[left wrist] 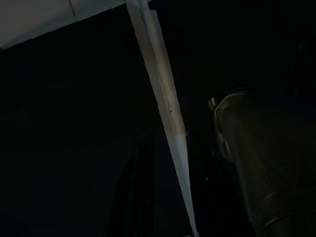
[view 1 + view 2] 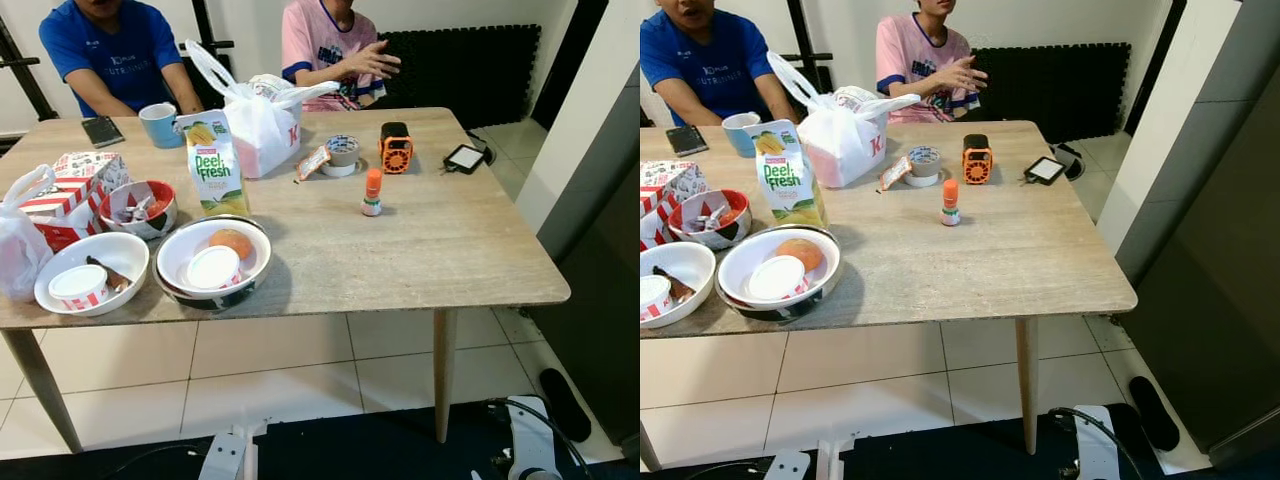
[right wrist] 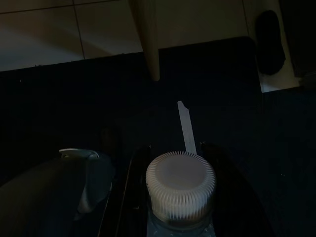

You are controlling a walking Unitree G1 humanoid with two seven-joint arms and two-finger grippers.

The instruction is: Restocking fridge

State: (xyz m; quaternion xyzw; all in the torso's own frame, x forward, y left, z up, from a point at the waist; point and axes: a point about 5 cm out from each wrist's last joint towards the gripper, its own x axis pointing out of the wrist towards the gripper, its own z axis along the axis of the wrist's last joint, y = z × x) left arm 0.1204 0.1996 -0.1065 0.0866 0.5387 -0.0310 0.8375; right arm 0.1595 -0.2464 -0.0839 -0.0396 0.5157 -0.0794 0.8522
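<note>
Low in the right wrist view, a white-capped bottle (image 3: 180, 185) is held between the right end effector (image 3: 173, 197) fingers, apparently ready for carrying. Left of centre on the table (image 2: 450, 250), a juice carton (image 2: 215, 165) awaits restocking.

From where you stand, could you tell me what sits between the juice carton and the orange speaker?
In the left eye view, between the juice carton and orange speaker: a white plastic bag, a sachet and a tape roll.

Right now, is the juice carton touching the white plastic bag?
Apart. In the right eye view, the carton stands in front of the bag.
</note>
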